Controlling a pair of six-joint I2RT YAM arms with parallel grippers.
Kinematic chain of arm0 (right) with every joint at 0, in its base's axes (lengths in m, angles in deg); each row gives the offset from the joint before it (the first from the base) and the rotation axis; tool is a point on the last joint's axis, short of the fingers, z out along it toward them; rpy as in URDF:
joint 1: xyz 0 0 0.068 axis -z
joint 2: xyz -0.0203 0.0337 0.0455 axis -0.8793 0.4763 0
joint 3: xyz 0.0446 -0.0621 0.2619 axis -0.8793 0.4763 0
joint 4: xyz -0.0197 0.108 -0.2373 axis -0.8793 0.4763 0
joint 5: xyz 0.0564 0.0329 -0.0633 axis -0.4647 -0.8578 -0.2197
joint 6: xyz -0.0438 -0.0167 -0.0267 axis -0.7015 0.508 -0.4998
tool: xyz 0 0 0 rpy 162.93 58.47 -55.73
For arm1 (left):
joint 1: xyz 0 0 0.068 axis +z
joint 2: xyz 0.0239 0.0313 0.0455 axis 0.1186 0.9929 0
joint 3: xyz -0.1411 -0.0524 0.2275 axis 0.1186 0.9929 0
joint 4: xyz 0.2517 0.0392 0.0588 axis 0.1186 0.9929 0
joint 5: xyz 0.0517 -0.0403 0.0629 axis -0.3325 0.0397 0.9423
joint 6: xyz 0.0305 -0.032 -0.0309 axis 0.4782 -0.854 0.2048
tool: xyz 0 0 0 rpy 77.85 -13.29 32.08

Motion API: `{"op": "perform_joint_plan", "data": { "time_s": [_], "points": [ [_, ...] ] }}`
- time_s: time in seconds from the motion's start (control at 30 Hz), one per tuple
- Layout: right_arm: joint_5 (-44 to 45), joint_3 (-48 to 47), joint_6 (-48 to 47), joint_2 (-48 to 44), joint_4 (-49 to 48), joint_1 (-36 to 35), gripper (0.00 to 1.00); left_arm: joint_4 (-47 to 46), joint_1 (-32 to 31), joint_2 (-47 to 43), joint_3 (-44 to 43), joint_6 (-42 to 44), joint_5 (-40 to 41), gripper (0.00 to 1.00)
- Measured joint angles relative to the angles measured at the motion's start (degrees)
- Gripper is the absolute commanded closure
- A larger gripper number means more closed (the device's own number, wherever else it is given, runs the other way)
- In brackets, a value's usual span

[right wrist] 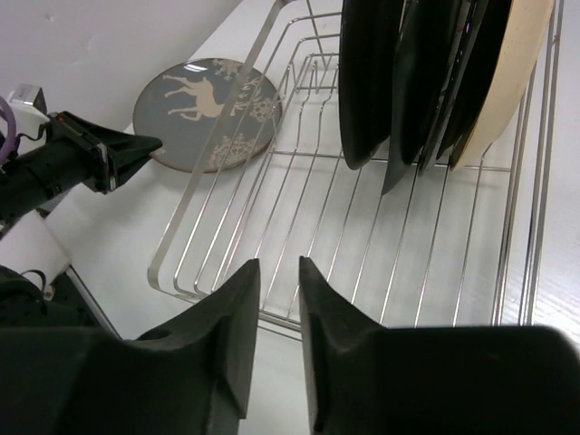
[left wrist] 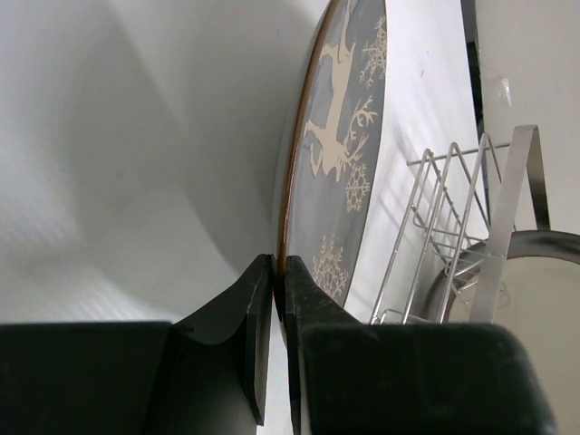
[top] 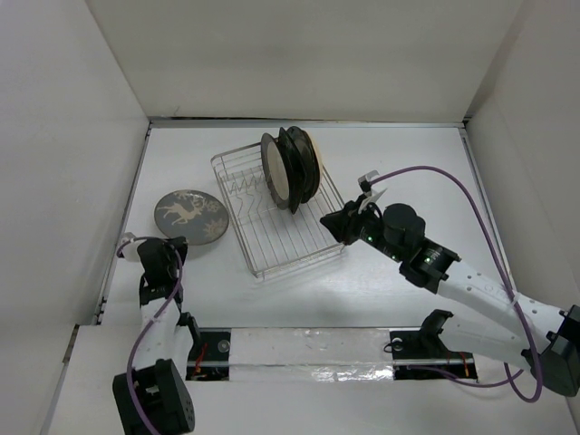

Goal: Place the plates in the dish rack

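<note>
**Four plates racked, one held over the table**

Four plates (top: 290,168) stand on edge in the dish rack (top: 290,240), packed close together at its far end. From the right wrist view, three look dark and the fourth is tan. The near half of the rack's wire floor is bare.

One grey deer plate (top: 190,216) is held up over the table (top: 408,172) by the left gripper, just left of the rack and apart from it. That makes five plates in all.

Two grippers are in view. The left gripper (left wrist: 279,263) sits at the near-left edge of the deer plate. Its fingers (left wrist: 245,317) are drawn together to a thin slit, and the plate's brown rim runs straight into that slit, so the plate looks nipped by its edge. The right gripper (right wrist: 279,265) hangs over the near right side of the rack. Its jaws are parallel and only narrowly apart, with nothing between them, and it touches neither rack nor plates.
</note>
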Motion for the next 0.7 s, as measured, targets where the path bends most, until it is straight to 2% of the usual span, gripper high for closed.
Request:
{"op": "perform_joint_plan", "data": {
  "time_s": [0.03, 0.1, 0.13, 0.33, 0.53, 0.7],
  "points": [
    [0.00, 0.00, 0.04, -0.02, -0.02, 0.00, 0.61, 2.71, 0.00, -1.68, -0.85, 1.14, 0.79, 1.00],
    [0.00, 0.00, 0.09, -0.02, -0.02, 0.00, 0.56, 7.48, 0.00, -4.74, -2.29, 3.15, 2.34, 1.00],
    [0.02, 0.00, 0.02, -0.02, -0.02, 0.00, 0.51, 9.81, 0.02, -6.08, -3.17, 4.02, 2.89, 1.00],
    [-1.60, -0.26, -0.07, 1.99, -0.44, -0.17, 0.34, 20.02, 0.02, -8.52, -10.14, 10.36, 6.75, 1.00],
    [-4.22, -2.21, 0.39, 4.59, -0.72, -0.22, 0.25, 24.22, 0.26, -8.90, -15.56, 13.60, 8.61, 1.00],
    [-6.60, -7.41, 0.87, 9.03, -1.77, -0.57, 0.24, 25.35, -0.15, -7.76, -21.84, 16.00, 10.21, 1.00]
  ]
}}
